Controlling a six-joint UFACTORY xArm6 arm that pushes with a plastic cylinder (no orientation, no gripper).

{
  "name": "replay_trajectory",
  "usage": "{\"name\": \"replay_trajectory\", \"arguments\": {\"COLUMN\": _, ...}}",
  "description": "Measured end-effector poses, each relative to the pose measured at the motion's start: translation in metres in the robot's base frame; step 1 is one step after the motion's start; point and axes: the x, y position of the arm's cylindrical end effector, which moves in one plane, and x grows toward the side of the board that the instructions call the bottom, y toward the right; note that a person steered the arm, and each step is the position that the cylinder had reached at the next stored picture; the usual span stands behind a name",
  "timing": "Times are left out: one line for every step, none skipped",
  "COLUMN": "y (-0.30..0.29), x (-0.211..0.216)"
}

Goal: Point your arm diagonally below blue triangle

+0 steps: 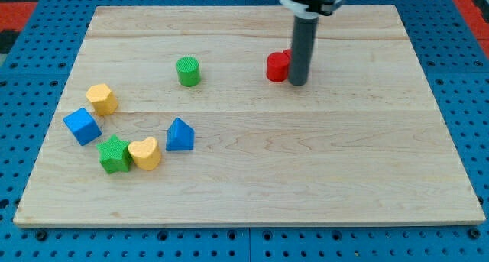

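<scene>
The arm is mostly cropped out here, all that shows is a chunky black collar with a thin white ring, then a plain dark grey cylindrical rod down to a flat tip (298, 84), no markings.

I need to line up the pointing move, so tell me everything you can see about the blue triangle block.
The blue triangle is a small, solid-blue wedge-shaped block of matte material, standing upright on the wooden board, apex toward the view's top. It sits left of the board's centre, just right of the yellow heart, with a narrow gap between them. Nothing touches it. My tip is far off toward the view's upper right, beside the red block.
</scene>
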Motion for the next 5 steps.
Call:
{"name": "replay_trajectory", "arguments": {"y": 0.026, "x": 0.044}}
{"name": "replay_trajectory", "arguments": {"y": 0.032, "x": 0.073}}
{"name": "replay_trajectory", "arguments": {"y": 0.032, "x": 0.082}}
{"name": "replay_trajectory", "arguments": {"y": 0.028, "x": 0.083}}
{"name": "replay_trajectory", "arguments": {"y": -0.002, "x": 0.104}}
